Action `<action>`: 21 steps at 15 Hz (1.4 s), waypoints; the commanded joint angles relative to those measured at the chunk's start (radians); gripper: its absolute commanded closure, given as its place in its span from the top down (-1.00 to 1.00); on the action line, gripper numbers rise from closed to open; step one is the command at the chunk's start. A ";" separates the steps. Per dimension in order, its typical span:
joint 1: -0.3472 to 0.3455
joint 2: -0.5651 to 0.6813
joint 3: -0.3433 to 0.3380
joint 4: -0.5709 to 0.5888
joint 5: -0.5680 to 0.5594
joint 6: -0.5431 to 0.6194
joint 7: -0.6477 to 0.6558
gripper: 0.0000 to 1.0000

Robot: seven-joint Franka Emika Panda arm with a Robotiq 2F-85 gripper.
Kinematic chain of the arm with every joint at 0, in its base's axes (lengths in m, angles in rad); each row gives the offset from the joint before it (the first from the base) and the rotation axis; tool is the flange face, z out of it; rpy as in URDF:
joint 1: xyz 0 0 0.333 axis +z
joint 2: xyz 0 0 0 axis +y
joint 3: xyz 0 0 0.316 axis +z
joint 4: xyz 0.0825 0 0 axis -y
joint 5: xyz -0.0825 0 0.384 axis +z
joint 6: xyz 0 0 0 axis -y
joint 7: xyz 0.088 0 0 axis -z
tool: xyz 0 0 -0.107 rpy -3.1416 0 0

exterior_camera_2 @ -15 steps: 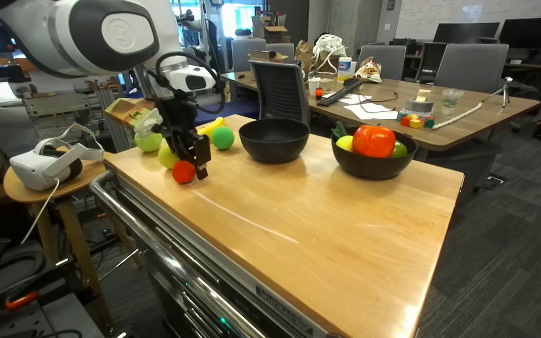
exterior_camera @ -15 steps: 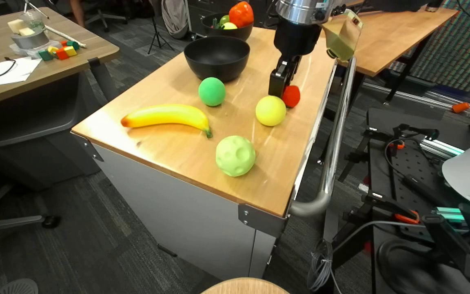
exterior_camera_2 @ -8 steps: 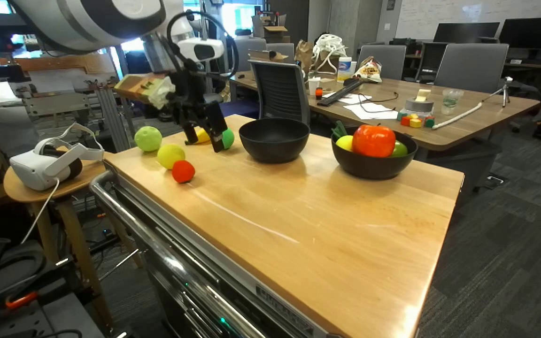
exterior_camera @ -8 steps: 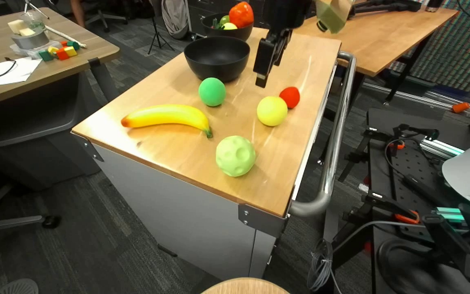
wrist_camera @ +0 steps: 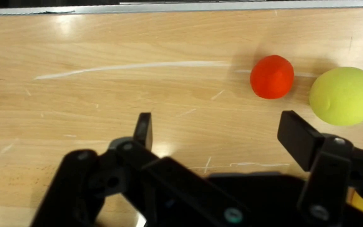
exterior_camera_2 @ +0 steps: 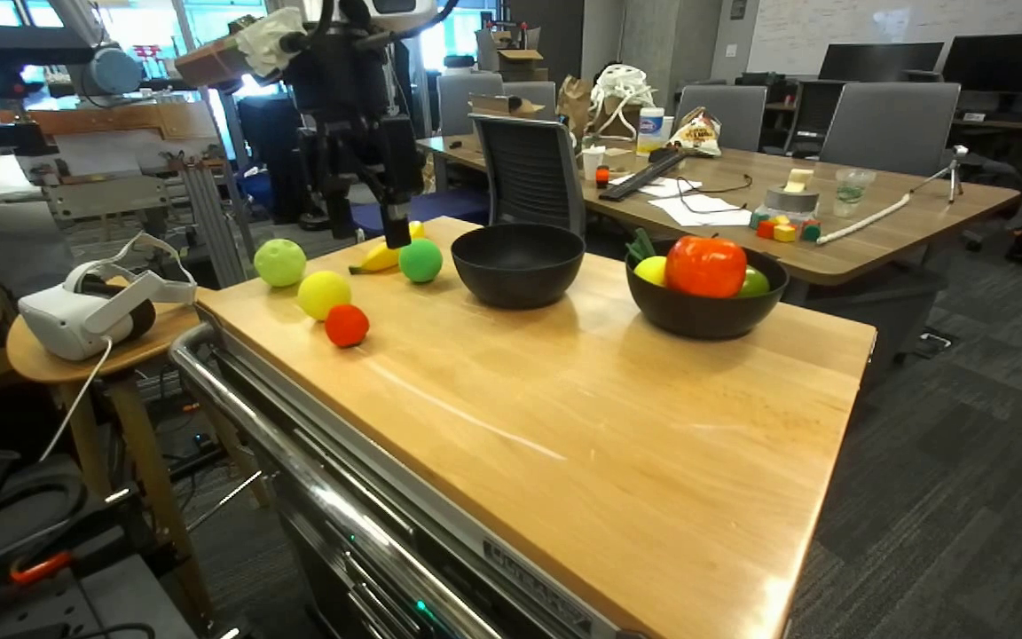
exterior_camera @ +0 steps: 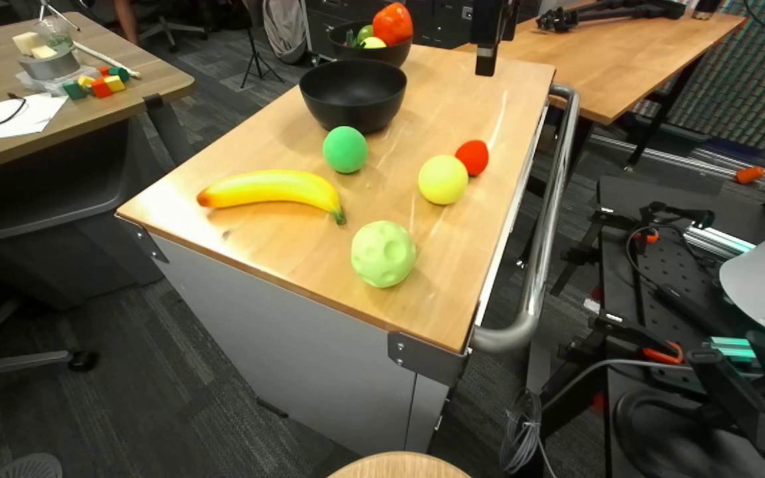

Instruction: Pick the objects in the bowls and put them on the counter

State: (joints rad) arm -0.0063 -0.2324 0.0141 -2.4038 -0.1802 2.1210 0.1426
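Office-like lab: whiteboard (exterior_camera_2: 919, 25), monitors (exterior_camera_2: 879, 62), VR headset (exterior_camera_2: 76, 311)

In an exterior view, the spread claw (exterior_camera_2: 371, 231) hangs well apart from a bowl (exterior_camera_2: 706, 319) holding fruit (exterior_camera_2: 706, 266).

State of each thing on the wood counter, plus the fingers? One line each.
Fingers: open, gripping nothing
Green ball: on counter
Yellow ball: on counter
Small red piece: on counter, not touching yellow ball
Dimpled ball: on counter
Banana: lying on counter
Bowl by green ball: upright, nothing seen inside
Other bowl: upright, holding at least large red-orange piece, yellow piece, green piece
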 commanded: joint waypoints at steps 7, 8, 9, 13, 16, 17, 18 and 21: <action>-0.095 0.115 -0.016 0.108 -0.241 0.293 0.217 1.00; -0.118 0.147 -0.031 0.141 -0.268 0.326 0.245 1.00; -0.142 0.189 -0.048 0.181 -0.300 0.356 0.279 1.00; -0.176 0.360 -0.120 0.371 -0.457 0.402 0.449 1.00; -0.149 0.342 -0.161 0.338 -0.415 0.389 0.394 1.00; -0.145 0.374 -0.169 0.370 -0.412 0.389 0.393 1.00; -0.141 0.395 -0.172 0.390 -0.410 0.389 0.392 1.00; -0.134 0.411 -0.172 0.409 -0.409 0.387 0.392 1.00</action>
State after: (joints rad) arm -0.1753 0.1783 -0.1208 -1.9958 -0.6022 2.5063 0.5451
